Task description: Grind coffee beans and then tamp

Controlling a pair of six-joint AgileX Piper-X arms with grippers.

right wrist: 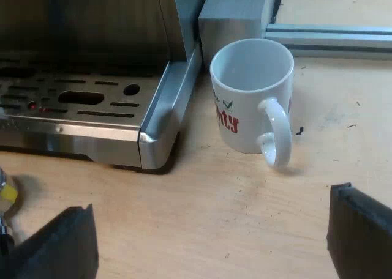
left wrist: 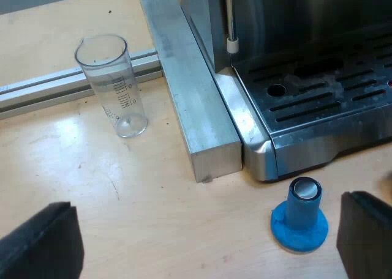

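Measuring glass and blue tamper stand near the espresso machine below parted left jaws; parted right jaws overlook a mug.

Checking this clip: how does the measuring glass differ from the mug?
The measuring glass is clear with a printed scale, while the mug is opaque white with red lettering. The measuring glass is slim, with no handle and a small pouring lip. The mug is wider and has a handle. Both stand upright on the table and look empty.
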